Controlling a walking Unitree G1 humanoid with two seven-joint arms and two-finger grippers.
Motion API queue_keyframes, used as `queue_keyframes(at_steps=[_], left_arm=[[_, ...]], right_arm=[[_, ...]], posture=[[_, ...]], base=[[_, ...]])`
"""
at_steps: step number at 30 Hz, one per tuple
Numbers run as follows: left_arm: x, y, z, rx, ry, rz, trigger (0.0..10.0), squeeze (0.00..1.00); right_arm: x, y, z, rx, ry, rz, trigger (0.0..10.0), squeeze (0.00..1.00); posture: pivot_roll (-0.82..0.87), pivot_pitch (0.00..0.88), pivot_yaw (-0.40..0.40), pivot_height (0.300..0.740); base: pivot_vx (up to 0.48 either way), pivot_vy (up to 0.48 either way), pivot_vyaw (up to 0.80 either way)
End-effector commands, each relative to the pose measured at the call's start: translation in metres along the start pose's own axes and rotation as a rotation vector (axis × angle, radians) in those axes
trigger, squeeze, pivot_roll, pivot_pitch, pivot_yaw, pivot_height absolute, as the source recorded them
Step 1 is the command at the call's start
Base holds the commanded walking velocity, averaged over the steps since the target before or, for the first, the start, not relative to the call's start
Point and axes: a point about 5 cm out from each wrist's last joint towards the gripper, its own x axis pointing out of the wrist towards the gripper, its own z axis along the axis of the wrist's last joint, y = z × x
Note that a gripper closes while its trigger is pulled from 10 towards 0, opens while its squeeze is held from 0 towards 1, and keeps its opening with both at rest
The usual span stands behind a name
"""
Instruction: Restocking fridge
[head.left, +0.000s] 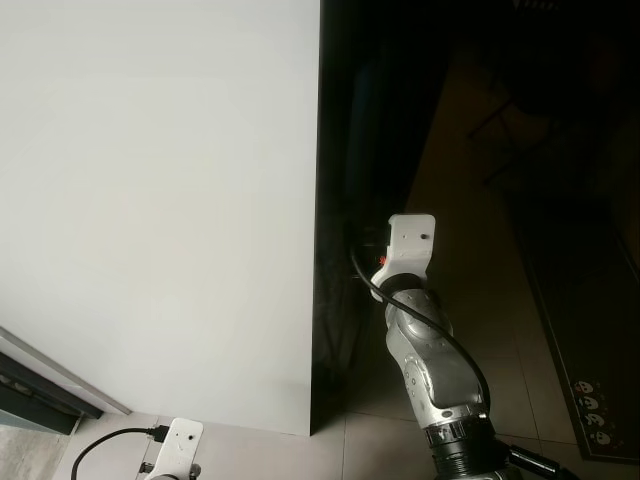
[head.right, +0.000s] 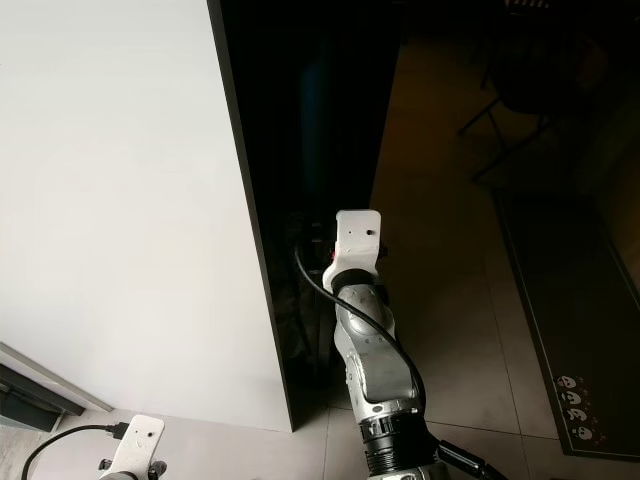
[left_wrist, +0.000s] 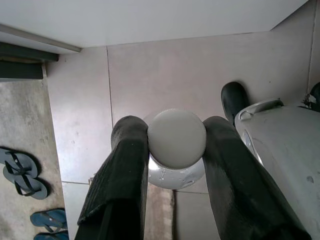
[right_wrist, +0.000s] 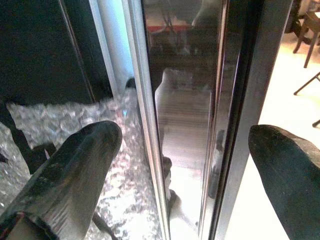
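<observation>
A tall white fridge panel (head.left: 160, 200) stands on my left, and its dark glossy door (head.left: 360, 150) runs along the right of it. My right arm (head.left: 420, 340) reaches forward to that dark door. In the right wrist view my right gripper (right_wrist: 183, 135) is open, one finger on each side of the door's metal-trimmed edge (right_wrist: 150, 100). My left arm (head.left: 180, 445) hangs low over the tiled floor. Its gripper (left_wrist: 176, 131) is shut on a bottle with a round pale cap (left_wrist: 176, 138), seen from above.
Crumpled bubble wrap (right_wrist: 115, 150) lies beside the door edge. A dark mat (head.left: 585, 330) lies on the floor to the right, with chair legs (head.left: 500, 130) beyond it. Grey flip-flops (left_wrist: 20, 172) and blue sandals (left_wrist: 47, 220) lie on the floor near my left side.
</observation>
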Motion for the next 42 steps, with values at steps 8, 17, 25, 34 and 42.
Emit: queue_keyframes(at_steps=[8, 17, 25, 34, 42], left_arm=[[-0.001, 0.001, -0.007, 0.020, 0.027, -0.002, 10.0, 0.00], [-0.001, 0.001, -0.007, 0.019, 0.025, -0.003, 10.0, 0.00], [-0.001, 0.001, -0.008, 0.020, 0.027, -0.003, 10.0, 0.00], [-0.001, 0.001, -0.008, 0.022, 0.027, -0.003, 10.0, 0.00], [-0.001, 0.001, -0.008, 0.024, 0.024, -0.003, 10.0, 0.00]], right_arm=[[0.001, -0.009, 0.002, -0.038, -0.002, -0.047, 10.0, 0.00], [0.011, -0.016, 0.006, -0.051, -0.010, -0.064, 10.0, 0.00], [0.018, -0.011, 0.007, -0.044, -0.010, -0.020, 10.0, 0.00], [0.016, -0.007, 0.001, -0.038, 0.003, -0.015, 10.0, 0.00], [0.017, -0.025, 0.006, -0.045, -0.028, -0.097, 10.0, 0.00]], posture=[[0.04, 0.075, -0.004, 0.740], [0.04, 0.078, -0.002, 0.740], [0.05, 0.078, -0.002, 0.740], [0.05, 0.079, -0.001, 0.740], [0.05, 0.076, -0.001, 0.740]], base=[[0.000, 0.000, 0.00], [0.000, 0.000, 0.00], [0.000, 0.000, 0.00], [0.000, 0.000, 0.00], [0.000, 0.000, 0.00]])
